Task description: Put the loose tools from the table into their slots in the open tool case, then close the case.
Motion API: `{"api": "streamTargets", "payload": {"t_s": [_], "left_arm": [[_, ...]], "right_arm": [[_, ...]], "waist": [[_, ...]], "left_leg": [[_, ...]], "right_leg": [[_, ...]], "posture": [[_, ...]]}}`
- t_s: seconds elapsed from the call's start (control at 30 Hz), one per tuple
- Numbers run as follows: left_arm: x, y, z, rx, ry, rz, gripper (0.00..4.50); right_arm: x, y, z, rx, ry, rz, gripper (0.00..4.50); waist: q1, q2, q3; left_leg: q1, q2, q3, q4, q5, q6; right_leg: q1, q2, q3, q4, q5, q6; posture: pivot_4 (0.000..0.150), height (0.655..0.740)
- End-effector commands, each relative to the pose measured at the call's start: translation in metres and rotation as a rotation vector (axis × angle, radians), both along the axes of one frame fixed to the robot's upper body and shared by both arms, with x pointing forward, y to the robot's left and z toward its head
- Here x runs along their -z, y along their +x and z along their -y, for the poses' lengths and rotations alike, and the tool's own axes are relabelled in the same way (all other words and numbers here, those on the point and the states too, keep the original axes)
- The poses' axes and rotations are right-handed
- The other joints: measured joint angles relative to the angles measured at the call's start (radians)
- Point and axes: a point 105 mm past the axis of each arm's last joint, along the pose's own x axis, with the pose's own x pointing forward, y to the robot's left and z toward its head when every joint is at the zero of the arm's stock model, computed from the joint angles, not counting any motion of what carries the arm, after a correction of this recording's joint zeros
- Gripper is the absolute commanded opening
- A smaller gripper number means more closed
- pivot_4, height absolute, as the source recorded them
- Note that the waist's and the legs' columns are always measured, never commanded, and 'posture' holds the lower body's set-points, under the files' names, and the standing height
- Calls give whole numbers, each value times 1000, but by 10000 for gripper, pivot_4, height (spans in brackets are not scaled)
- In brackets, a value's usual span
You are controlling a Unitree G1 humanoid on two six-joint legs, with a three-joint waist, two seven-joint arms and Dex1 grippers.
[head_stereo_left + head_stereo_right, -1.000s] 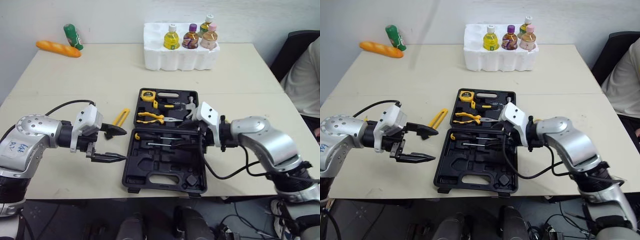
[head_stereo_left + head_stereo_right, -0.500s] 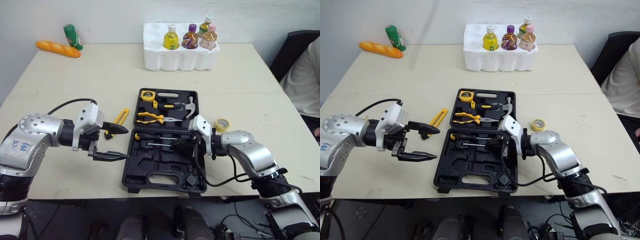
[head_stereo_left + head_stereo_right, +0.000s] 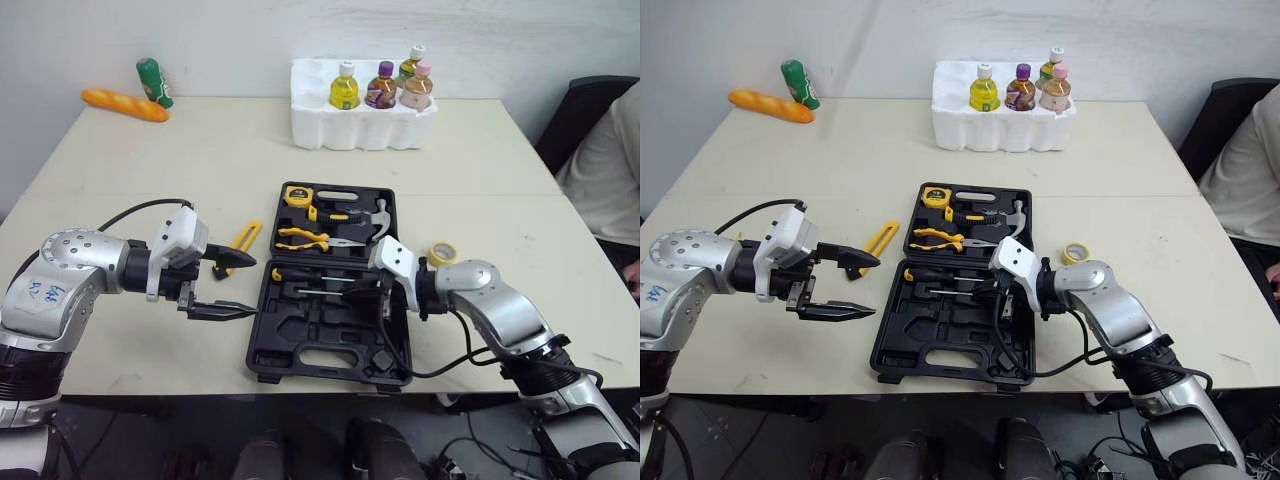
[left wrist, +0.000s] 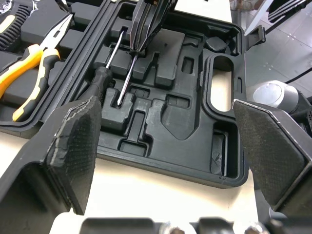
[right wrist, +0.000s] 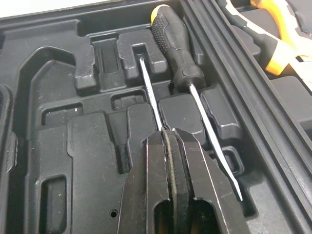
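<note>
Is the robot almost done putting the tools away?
Getting there. The pliers, hammer, tape measure and two screwdrivers sit in the tool case. The right gripper is shut on a thin screwdriver shaft, holding it in its slot. The yellow knife and tape roll lie on the table, the left gripper is open and empty, and the case is not yet closed.
</note>
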Motion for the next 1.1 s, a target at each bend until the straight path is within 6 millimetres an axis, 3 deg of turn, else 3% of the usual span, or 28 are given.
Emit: {"api": "streamTargets", "payload": {"t_s": [0.03,0.13,0.3,0.4,0.47,0.63,0.83,0.9,1.0,1.1], "left_arm": [[-4,4,-5,-79,-53,41,45000],[-1,9,-15,-209,-131,40,45000],[15,7,-53,-528,-230,28,45000],[30,-5,-103,-789,-248,24,45000],[37,-20,-137,-957,-265,14,45000],[45,-53,-200,-1265,-306,-7,45000],[61,-97,-285,-1678,-251,9,45000],[62,-104,-303,-1761,-230,13,45000],[61,-106,-316,-1799,-207,14,45000],[61,-99,-315,-1778,-194,18,45000]], "right_arm": [[-18,3,17,121,54,49,1091],[-49,-5,36,179,127,87,1091],[-69,-15,109,432,113,120,1091],[-70,-25,173,642,75,103,9693],[-68,-35,216,773,32,92,17959],[-67,-56,274,946,-20,86,42764],[-64,-84,341,1137,-119,85,44072],[-64,-91,355,1174,-136,89,44072],[-66,-96,366,1199,-141,96,44072],[-64,-94,364,1186,-135,99,44072]], "waist": [[-1,4,2],[1,10,8],[0,12,10],[-1,11,10],[0,11,10],[2,11,10],[1,13,11],[0,13,11],[0,13,11],[1,14,11]], "left_leg": [[-1,0,0,0,0,0],[-4,0,1,0,0,0],[-5,1,0,-2,-1,1],[-5,1,1,-2,-2,3],[-5,1,2,-2,-3,3],[-2,1,1,-2,-7,7],[-2,2,1,-4,-10,4],[-2,2,1,-4,-12,2],[-2,2,1,-3,-12,1],[-2,2,1,-4,-13,1]], "right_leg": [[-1,0,0,0,0,0],[-3,0,0,2,0,0],[-4,0,-1,1,0,0],[-3,0,-1,-2,0,0],[-3,1,-1,-6,0,0],[-2,0,0,-6,0,0],[-4,0,-1,-6,-1,-3],[-4,0,-1,-6,-1,-3],[-4,0,0,-6,-1,-3],[-4,-1,0,-6,-1,-3]], "posture": [[1500,7367],[1500,7367],[1500,7367],[1500,7367],[1500,7367],[1500,7367],[1500,7367],[1500,7367],[1500,7367],[1500,7367]]}}
